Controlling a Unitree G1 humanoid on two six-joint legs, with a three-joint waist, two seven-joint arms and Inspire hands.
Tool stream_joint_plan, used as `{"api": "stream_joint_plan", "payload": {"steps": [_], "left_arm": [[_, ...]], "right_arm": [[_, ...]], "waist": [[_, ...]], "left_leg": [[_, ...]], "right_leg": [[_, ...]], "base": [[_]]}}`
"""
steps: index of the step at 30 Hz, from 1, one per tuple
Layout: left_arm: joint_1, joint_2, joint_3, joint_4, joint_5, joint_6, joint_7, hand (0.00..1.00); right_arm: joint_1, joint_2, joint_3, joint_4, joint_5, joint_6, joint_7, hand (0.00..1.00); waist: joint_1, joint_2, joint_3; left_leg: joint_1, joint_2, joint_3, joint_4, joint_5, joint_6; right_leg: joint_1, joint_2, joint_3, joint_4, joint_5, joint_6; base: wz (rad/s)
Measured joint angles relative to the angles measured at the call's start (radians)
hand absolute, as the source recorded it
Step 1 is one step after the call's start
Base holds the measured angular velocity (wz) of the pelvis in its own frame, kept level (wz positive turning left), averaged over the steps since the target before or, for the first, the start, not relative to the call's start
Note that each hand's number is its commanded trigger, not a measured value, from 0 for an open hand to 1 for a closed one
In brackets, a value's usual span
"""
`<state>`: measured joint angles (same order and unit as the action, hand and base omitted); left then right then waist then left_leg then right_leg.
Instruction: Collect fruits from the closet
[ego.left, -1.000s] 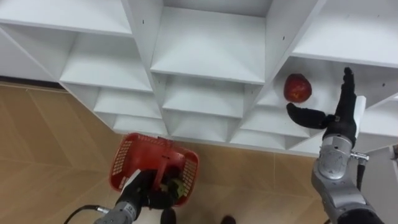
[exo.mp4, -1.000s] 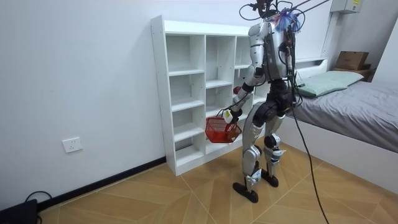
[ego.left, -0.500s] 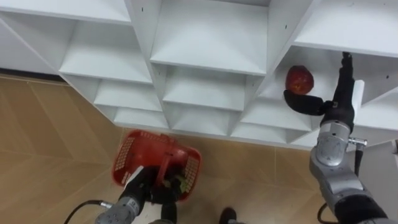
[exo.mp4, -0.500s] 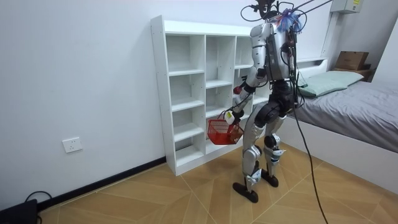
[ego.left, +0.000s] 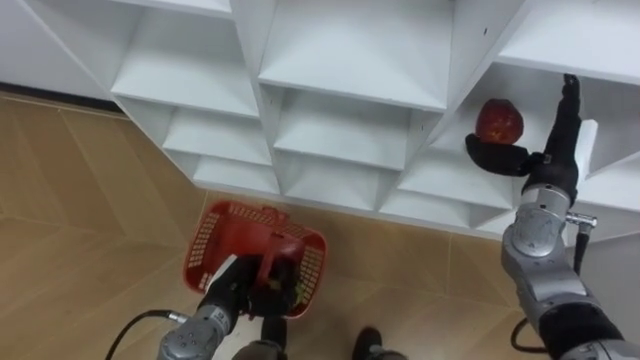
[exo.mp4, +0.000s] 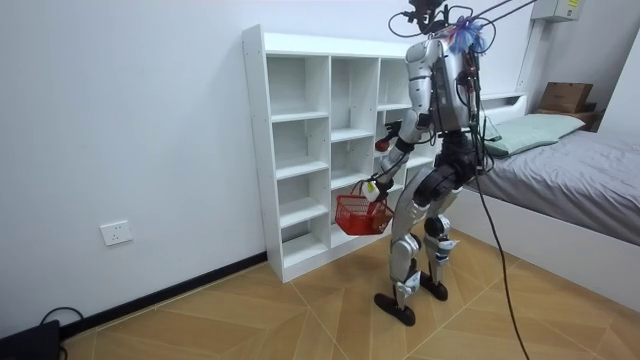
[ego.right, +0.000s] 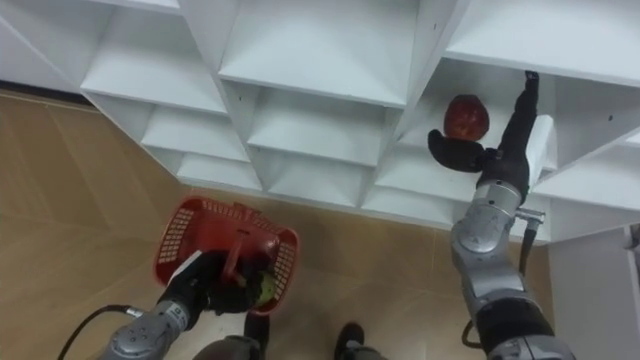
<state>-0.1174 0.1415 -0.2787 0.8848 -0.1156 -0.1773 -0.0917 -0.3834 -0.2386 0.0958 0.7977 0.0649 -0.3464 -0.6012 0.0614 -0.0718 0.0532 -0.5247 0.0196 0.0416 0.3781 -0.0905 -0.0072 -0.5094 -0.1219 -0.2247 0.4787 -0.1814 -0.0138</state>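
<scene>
One red fruit (ego.left: 498, 121) is the current target. It rests on a shelf in the right-hand column of the white closet (ego.left: 350, 90), toward the front of its compartment, not yet lifted.

The right hand (ego.left: 550, 165) is raised inside that compartment, just beside the fruit. Its fingers (ego.left: 568, 100) are straight and pressed together, pointing up past the fruit's right side, while the thumb is spread wide and lies just below the fruit. This forms an open cradle, judged to be the pre-grasp position. Whether the thumb touches the fruit cannot be told.

The left hand (ego.left: 235, 295) is held low, over the wooden floor (ego.left: 90, 200), with its fingers curled round the handle of the red basket (ego.left: 215, 235). The basket hangs below and left of the target compartment, presumably so that a collected fruit can be carried across and dropped in. A greenish fruit (ego.right: 263, 287) already lies inside it.

In the room view the robot stands upright, close against the closet, with a bed (exo.mp4: 570, 160) behind it.
</scene>
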Motion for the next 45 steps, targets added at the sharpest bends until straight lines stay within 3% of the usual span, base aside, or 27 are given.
{"api": "stream_joint_plan", "payload": {"steps": [11, 22, 30, 34, 45], "left_arm": [[-0.004, -0.007, -0.002, 0.000, -0.002, 0.005, 0.001, 1.00], [-0.042, -0.008, -0.059, -0.001, -0.006, 0.006, 0.025, 1.00], [-0.051, -0.017, -0.060, -0.001, -0.003, 0.020, 0.024, 1.00], [-0.065, -0.017, -0.060, -0.001, -0.003, 0.024, 0.024, 1.00], [-0.089, -0.021, -0.060, -0.002, -0.003, 0.026, 0.023, 1.00]], "right_arm": [[-0.021, 0.000, 0.001, 0.000, 0.000, 0.000, -0.006, 0.00], [-0.047, 0.000, 0.006, 0.050, -0.003, 0.001, -0.061, 0.00], [-0.090, -0.001, 0.010, 0.106, -0.015, 0.044, -0.061, 0.00], [-0.096, 0.000, 0.010, 0.106, -0.030, 0.055, -0.060, 0.00], [-0.104, -0.001, 0.010, 0.106, -0.030, 0.078, -0.060, 0.00]], "waist": [[0.000, 0.000, 0.0004], [0.000, 0.000, 0.0006], [0.003, -0.002, 0.0041], [0.004, 0.000, 0.0148], [0.020, 0.001, 0.0147]], "left_leg": [[-0.014, -0.002, 0.008, 0.003, 0.000, -0.002], [-0.054, -0.001, 0.010, 0.004, 0.001, -0.002], [-0.060, 0.001, 0.012, 0.002, 0.001, -0.002], [-0.060, 0.001, 0.012, 0.002, 0.001, -0.002], [-0.081, 0.002, 0.013, 0.008, 0.001, -0.002]], "right_leg": [[-0.028, -0.009, 0.004, 0.022, -0.013, -0.006], [-0.067, -0.009, 0.000, 0.023, -0.010, -0.008], [-0.068, -0.009, -0.002, 0.020, -0.010, -0.008], [-0.069, -0.010, -0.004, 0.016, -0.011, -0.007], [-0.088, -0.009, -0.005, 0.024, -0.010, -0.008]], "base": [[0.00], [0.00], [0.00], [0.00], [0.00]]}}
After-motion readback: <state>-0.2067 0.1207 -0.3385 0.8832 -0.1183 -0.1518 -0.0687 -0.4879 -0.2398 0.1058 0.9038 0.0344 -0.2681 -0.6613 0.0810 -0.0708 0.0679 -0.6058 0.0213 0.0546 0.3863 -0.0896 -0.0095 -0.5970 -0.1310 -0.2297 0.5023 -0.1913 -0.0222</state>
